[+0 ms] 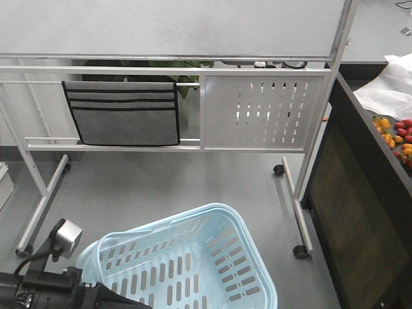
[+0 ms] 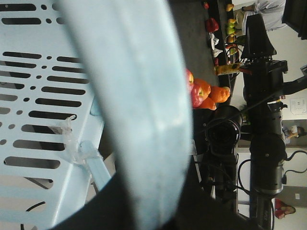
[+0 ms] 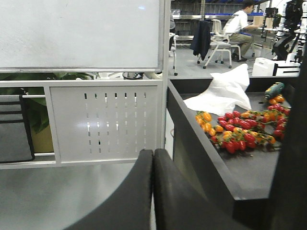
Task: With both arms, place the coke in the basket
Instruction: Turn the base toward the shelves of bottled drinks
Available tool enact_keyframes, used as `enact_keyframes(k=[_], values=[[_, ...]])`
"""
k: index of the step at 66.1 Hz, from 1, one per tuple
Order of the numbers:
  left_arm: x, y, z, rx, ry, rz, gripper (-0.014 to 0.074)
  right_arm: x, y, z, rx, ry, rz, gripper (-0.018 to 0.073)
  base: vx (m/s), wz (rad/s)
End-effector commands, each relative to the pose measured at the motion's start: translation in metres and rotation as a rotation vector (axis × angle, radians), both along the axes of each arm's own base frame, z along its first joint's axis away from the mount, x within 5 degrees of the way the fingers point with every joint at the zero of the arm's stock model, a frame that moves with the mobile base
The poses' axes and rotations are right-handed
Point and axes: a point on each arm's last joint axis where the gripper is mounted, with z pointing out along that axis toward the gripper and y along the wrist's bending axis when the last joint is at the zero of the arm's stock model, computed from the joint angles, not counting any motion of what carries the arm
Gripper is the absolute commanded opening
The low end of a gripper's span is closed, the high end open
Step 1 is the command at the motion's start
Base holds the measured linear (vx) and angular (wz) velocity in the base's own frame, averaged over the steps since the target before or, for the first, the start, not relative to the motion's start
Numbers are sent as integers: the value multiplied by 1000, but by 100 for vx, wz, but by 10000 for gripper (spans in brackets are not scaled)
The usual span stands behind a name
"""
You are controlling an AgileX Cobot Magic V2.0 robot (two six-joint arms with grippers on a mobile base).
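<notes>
Left hand (image 2: 149, 203): my dark fingers (image 2: 93, 211) lie against both sides of a blurred pale-blue band of the basket (image 1: 215, 254) and grip it. The band fills the middle of the left wrist view, with the basket's slotted wall to its left.

Right hand (image 3: 153, 152): my two black fingers are pressed together, tips touching, with nothing between them. They point toward the stand.

In the front view my left arm (image 1: 38, 291) lies at the lower left, just beside the basket's left rim. A small grey head (image 1: 66, 237) on a cable rises above the arm. The basket sits low in the middle of that view, over the grey floor (image 1: 161, 180).

To its right stands a black surface (image 1: 360, 193). It carries small red and orange fruit (image 3: 240, 132) and a crumpled white sheet (image 3: 225, 91).

Behind the basket is a white-framed stand with a perforated panel (image 3: 100, 122). A grey pouch (image 1: 122, 112) hangs left of the panel, and a whiteboard (image 1: 174, 26) is above both.

Farthest off, a person (image 3: 242, 24) sits on a chair.
</notes>
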Motion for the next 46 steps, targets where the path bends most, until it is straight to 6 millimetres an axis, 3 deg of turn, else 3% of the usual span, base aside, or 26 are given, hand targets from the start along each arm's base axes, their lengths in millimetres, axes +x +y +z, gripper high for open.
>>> enact_keyframes(k=[1,46], values=[[1,-4,17,-112,-37,-5,-6,-1,0,4,-22,-70,-4,-10,14,11],[1,-4,17,-112,-37,-5,-6,-1,0,4,-22,-70,-4,-10,12,23]])
